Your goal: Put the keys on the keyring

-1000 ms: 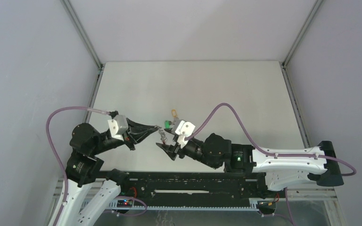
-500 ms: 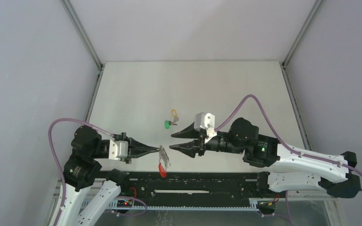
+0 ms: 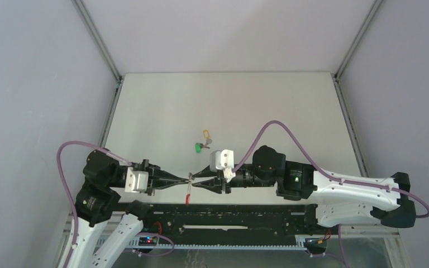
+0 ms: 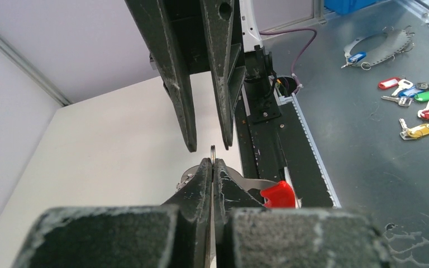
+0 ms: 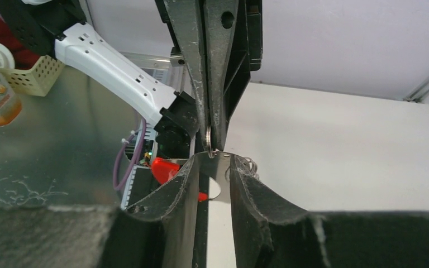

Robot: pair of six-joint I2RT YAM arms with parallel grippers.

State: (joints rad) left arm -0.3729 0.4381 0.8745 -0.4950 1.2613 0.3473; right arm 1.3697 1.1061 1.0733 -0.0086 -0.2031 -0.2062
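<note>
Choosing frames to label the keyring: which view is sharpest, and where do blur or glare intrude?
Left wrist: keyring crisp, left tool soft toward the lens, mild sheen on the metal surface. Right wrist: right tool blurred at bottom, keyring readable. Top external: even light, soft shadows, keyring tiny.

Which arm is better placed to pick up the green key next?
Right. The right gripper is open and grips nothing, and the green key lies on the table well below its fingertips. The left gripper is shut on the keyring, so it is busy.
</note>
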